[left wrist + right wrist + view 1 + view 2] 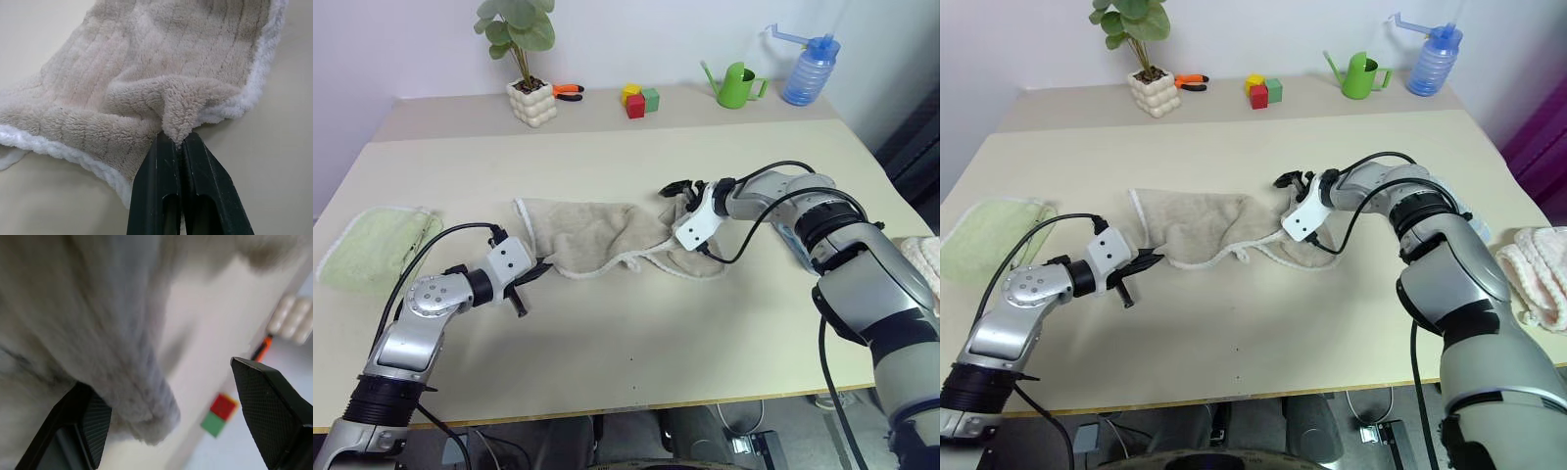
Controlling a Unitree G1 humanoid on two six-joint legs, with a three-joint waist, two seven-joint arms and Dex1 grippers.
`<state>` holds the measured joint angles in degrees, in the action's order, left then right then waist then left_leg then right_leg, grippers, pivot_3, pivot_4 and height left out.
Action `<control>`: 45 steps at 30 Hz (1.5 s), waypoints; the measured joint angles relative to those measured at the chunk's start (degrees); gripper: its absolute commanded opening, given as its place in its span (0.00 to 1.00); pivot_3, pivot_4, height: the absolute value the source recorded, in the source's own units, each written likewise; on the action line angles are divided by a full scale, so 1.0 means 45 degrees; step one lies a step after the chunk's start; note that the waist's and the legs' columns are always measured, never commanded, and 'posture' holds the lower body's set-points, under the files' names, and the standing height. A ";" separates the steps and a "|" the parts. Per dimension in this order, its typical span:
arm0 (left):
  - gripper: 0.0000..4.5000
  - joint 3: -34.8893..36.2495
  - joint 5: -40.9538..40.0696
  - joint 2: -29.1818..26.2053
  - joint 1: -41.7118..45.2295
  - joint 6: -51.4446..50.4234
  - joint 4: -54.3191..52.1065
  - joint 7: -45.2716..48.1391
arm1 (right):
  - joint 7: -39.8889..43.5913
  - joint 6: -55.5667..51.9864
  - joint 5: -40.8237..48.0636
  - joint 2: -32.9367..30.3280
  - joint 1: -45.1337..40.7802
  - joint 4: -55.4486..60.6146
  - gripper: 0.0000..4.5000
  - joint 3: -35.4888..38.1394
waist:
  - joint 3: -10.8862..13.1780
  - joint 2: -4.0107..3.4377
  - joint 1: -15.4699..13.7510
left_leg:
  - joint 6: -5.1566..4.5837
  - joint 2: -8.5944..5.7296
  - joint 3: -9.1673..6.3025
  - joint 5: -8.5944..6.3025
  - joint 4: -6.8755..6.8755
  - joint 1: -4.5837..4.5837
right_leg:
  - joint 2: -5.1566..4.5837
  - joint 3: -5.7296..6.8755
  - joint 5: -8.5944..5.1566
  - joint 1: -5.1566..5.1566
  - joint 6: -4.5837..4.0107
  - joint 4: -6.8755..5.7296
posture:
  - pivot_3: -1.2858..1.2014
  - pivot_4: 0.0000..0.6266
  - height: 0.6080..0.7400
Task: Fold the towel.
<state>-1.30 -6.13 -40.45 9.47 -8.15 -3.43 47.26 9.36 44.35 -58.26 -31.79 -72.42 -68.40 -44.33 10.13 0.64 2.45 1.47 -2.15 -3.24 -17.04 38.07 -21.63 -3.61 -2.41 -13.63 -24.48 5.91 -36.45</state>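
While towel (597, 238) lies bunched mid-table (636, 333) | left gripper (182, 142) clamped on near-left corner, likely anchoring it for the fold | right gripper (168, 416) spread wide at far-right edge, poised to pinch

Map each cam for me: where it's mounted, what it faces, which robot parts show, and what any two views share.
Left eye, right eye: head stereo pair, looking down over the table; both arms show, with the towel between them.
Left wrist: on the left arm, looking along the left hand, shut on a towel fold.
Right wrist: on the right arm, looking along the open right hand, towel draped close, blocks beyond.
Shared: the towel in every view; the blocks in the head and right wrist views.
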 measured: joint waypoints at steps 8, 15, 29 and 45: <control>0.00 0.0000 0.0007 0.0000 -0.0397 -0.0198 -0.0567 -0.0153 | -0.0409 -0.0322 -0.0200 -0.0321 -0.0065 -0.0806 0.01 -0.0327 | 0.0005 -0.0010 0.0038 | -0.0002 0.0001 0.0002 -0.0001 -0.0002 0.0000 | 0.0006 -0.0003 0.0000 -0.0007 0.0000 -0.0006 | 0.52 0.24 0.90; 0.00 -0.0007 0.0030 -0.0005 -0.0288 -0.0362 -0.0649 -0.0248 | 0.0064 0.0164 0.0938 -0.1563 0.0685 0.0234 0.01 0.0497 | 0.0006 -0.0010 -0.0015 | -0.0004 -0.0003 -0.0002 -0.0002 0.0000 -0.0013 | 0.0000 -0.0001 0.0000 -0.0007 0.0001 0.0001 | 0.52 0.24 0.90; 0.00 0.0518 -0.0300 0.0695 0.1814 -0.0641 0.0408 -0.1030 | 0.6869 -0.5039 0.8395 -0.5129 0.7947 1.1505 0.01 0.5963 | 0.0006 -0.0015 -0.0036 | -0.0017 0.0007 0.0017 -0.0008 0.0041 0.0032 | 0.0008 -0.0017 0.0002 0.0021 0.0005 -0.0062 | 0.52 0.24 0.90; 0.00 0.2349 0.0507 0.1205 1.1556 0.3287 0.8705 -0.6190 | 0.1640 -0.4948 0.5818 -0.3949 0.1293 0.7483 0.01 0.6855 | -0.0044 0.0004 -0.0268 | 0.0084 -0.0018 0.0072 0.0052 0.0039 -0.0355 | -0.0024 -0.0016 0.0021 -0.0420 0.0025 -0.0136 | 0.52 0.24 0.90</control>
<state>9.27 -3.85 -35.03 61.48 6.64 35.74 19.40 16.74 22.08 -32.08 -49.56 -66.60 -34.73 -13.48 9.93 0.66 1.25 1.85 -2.23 -2.91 -16.81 38.25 -23.23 -3.72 -2.49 -13.53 -26.37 6.02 -37.06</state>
